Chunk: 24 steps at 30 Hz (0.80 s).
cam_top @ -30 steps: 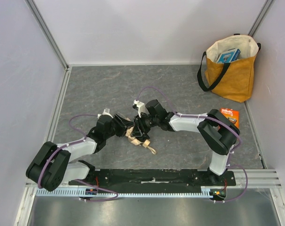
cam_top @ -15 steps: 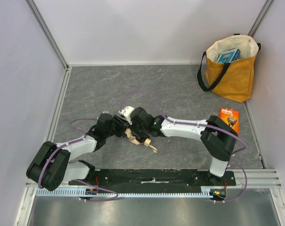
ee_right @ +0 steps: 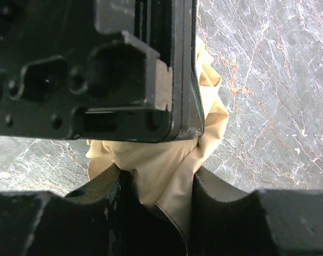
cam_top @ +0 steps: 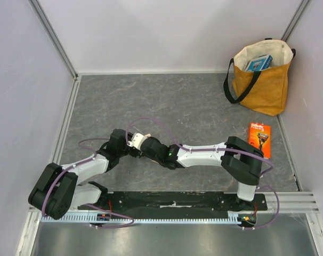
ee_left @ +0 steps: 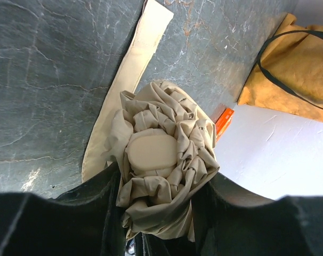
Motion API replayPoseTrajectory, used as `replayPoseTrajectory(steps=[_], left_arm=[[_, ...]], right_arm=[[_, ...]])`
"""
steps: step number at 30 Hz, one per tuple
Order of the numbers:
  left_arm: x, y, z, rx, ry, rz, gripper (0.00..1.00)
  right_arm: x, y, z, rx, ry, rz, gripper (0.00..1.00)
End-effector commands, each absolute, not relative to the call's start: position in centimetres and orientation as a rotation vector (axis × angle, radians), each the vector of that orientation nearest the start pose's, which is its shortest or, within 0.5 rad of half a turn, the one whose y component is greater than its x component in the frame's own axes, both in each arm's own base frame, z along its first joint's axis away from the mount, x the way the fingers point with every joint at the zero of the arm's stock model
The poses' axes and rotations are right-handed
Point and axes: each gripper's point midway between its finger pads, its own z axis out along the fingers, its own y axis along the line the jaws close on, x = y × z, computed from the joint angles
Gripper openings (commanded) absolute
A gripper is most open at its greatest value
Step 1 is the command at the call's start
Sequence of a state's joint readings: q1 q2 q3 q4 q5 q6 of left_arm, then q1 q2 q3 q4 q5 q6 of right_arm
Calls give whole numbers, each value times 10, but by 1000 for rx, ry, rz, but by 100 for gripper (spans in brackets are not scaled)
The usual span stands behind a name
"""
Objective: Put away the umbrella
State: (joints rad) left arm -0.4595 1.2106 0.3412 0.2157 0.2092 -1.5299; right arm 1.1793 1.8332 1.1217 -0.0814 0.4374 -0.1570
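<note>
Clamping the bunched beige umbrella (ee_left: 156,154) with left gripper (ee_left: 157,210), mid-frame. Pinching its fabric too with right gripper (ee_right: 157,205), bottom centre. Low over the grey table (cam_top: 177,101), near the centre overhead, well apart from the yellow tote bag (cam_top: 264,90) upper right.

The right claw (ee_right: 156,184) has swung left and toward the near edge of the counter (cam_top: 204,106), closing up against the left claw (ee_left: 159,213). The umbrella (ee_left: 156,154), whose fabric and handle lay exposed from above a second ago, now seems hidden beneath both claws.
</note>
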Motion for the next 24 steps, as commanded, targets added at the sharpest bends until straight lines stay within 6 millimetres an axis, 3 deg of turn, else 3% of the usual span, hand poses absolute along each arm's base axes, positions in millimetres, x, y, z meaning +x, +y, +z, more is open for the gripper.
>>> replayPoseTrajectory(steps=[1,3,7,9,12,13,24], left_arm=[[249,-240,116,-1077,2251,-1451,2],[248,-238,115,-1063,2249,-1435,2],[251,-234,119,-972,2211,-1415,2],[252,-234,122,-881,2201,-1399,4],[252,-228,115,-824,2179,-1349,58],[251,-224,110,-808,2167,-1331,89],[256,-237,107,-634,2100,-1422,93]], right_arm=[[254,382,66,-1215,1879,58,13],[250,386,64,-1231,1882,104,0],[249,391,67,-1198,1892,211,0],[255,385,73,-1130,1916,296,0],[256,382,86,-1055,1930,464,0],[256,382,92,-1042,1922,516,0],[242,392,135,-970,1870,927,0]])
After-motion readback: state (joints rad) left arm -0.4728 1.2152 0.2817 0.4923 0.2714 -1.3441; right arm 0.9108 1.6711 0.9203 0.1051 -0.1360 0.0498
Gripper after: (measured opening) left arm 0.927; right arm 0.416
